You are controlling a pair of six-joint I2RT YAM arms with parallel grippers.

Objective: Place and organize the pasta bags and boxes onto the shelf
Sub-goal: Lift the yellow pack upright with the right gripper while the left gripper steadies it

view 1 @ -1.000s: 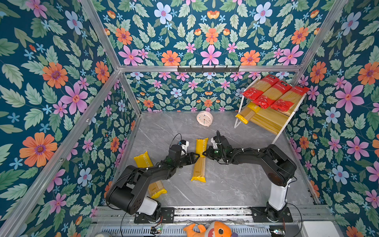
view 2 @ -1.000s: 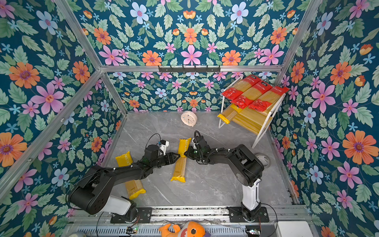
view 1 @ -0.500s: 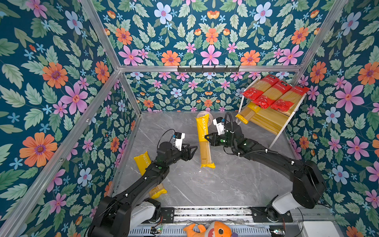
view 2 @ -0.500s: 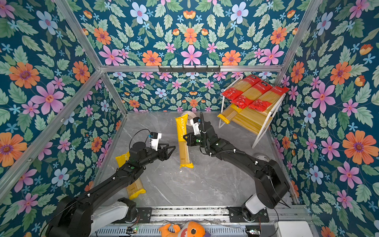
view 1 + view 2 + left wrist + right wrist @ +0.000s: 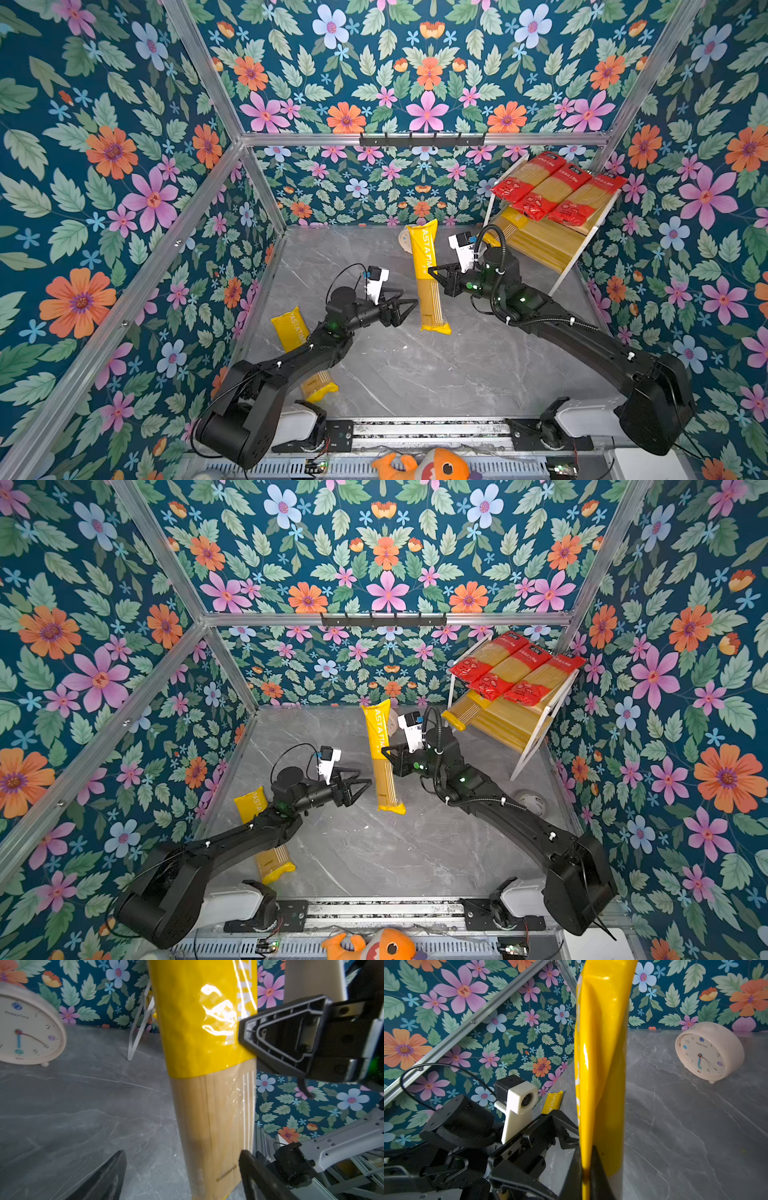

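Right gripper [image 5: 434,275]: clamped tight on the yellow packet [image 5: 430,299] at about mid-length, holding it upright above the table [image 5: 415,374].
Left gripper [image 5: 407,311]: jaws spread wide, holding nothing, its fingertips just beside the lower half of that packet.
Yellow packet: raised near the middle of the scene, printed end up, well apart from the shelf [image 5: 567,271].
Second yellow packet [image 5: 289,328]: flat on the table, partly hidden under the left arm.
Shelf: back right corner; three red packets [image 5: 555,193] lie side by side on the top board, and a third yellow packet [image 5: 513,218] lies on the lower board.
Clock [image 5: 708,1053]: stands on the table behind the raised packet.
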